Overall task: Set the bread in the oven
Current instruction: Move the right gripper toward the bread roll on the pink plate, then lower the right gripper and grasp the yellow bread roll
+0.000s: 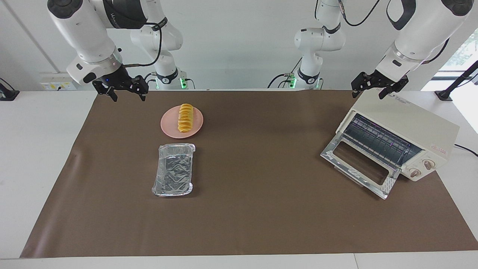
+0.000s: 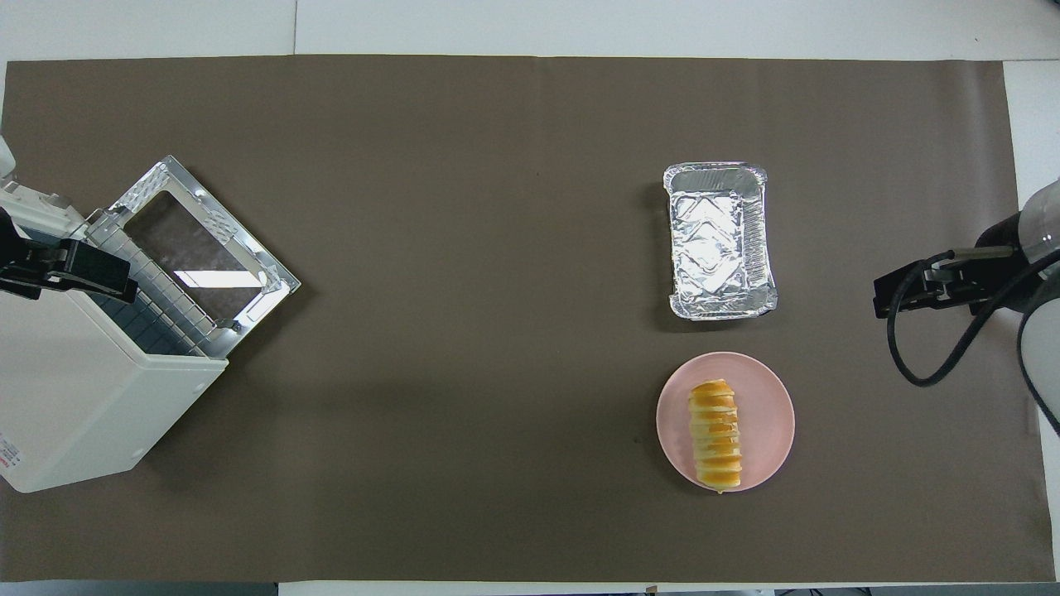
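Two grippers hang empty, jaws apart: right gripper (image 1: 120, 89) upper left, left gripper (image 1: 379, 86) above the oven (image 1: 405, 129), door dropped ready; bread (image 1: 185, 117) on pink plate (image 1: 170, 127), left of centre.

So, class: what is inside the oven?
Through the oven's dropped door only its wire rack shows, bare. The bread lies on the pink plate. Deeper inside is hidden.

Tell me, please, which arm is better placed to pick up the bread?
Right: the right gripper hangs open at the bread's end of the table, while the left gripper waits over the oven.
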